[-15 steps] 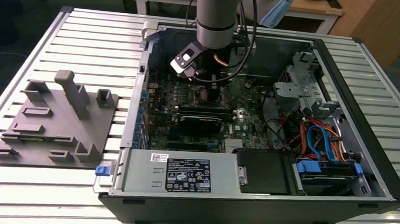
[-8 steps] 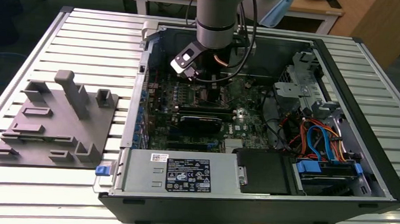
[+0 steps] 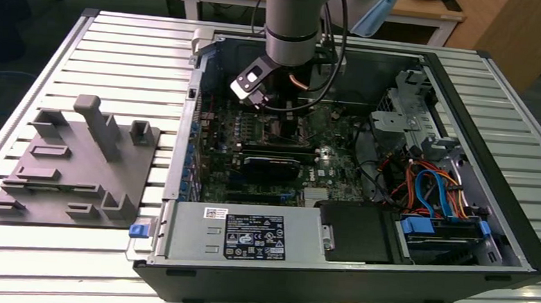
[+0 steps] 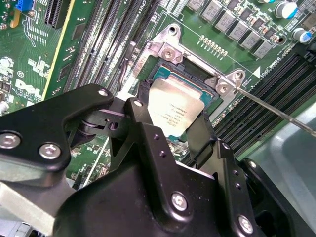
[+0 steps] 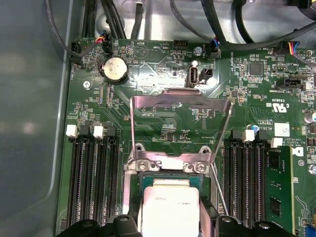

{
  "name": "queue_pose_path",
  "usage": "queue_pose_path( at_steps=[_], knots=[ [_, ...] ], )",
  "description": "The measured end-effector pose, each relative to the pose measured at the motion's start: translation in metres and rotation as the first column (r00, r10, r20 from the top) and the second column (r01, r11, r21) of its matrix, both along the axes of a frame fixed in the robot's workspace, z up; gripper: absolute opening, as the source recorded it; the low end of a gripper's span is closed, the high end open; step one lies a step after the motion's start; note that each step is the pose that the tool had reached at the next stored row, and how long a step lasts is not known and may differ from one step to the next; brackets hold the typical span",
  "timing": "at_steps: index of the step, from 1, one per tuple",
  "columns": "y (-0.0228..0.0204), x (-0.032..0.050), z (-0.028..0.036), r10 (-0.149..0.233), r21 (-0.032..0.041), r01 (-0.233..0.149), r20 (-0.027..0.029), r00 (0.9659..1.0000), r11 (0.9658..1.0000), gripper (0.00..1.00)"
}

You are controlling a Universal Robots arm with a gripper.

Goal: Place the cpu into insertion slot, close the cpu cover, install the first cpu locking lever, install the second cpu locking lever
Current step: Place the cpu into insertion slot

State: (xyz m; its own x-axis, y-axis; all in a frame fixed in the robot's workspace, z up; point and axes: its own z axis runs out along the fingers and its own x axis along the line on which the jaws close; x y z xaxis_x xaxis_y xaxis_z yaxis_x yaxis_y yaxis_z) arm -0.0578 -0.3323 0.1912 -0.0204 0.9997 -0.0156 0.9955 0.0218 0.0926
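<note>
**Fixture plate**. Grey, moulded, lying on the slatted worktop. It is well apart from the end effector, toward the exterior view's left.

**Computer case**. Open on the worktop. The arm reaches down into it over the green board.

**Memory slots**. Long black banks on the board to either side of the end effector. Not task items.

**End effector**. Two black fingers are drawn in against opposite edges of the chip. It reads as clamped on the chip.

**Cpu**. Flat square with a dull silver top, held between the fingers directly over the insertion slot. Whether it is fully seated cannot be told.

**Insertion slot**. Directly under the fingertips, with its rim showing past the chip's edge.

**Cpu cover**. Thin silver frame with a square window, swung up and open. It stands just beyond the fingertips, hinged at the slot's far edge.

**Locking lever**. Thin wire rod, unlatched, slanting away beside one finger.

**Handling note (judgement).**
- The cpu is probably very light, rigid and thin.
- Its smooth metal top would offer little friction.
- Its underside and the slot's contacts are likely delicate, so tilting or pressing carries risk.
- The best hold is by two opposite edges with modest force, keeping it level and leaving top and underside untouched.
- The cover is springy sheet metal and the lever is stiff wire.
</note>
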Motion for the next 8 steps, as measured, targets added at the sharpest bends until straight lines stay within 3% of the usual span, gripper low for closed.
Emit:
queue_pose_path(
  at_steps=[8],
  knots=[
    [-0.0002, -0.0002, -0.0013, -0.008, -0.0005, 0.008, -0.0009, 1.0000, 1.0000, 0.54]
  ],
)
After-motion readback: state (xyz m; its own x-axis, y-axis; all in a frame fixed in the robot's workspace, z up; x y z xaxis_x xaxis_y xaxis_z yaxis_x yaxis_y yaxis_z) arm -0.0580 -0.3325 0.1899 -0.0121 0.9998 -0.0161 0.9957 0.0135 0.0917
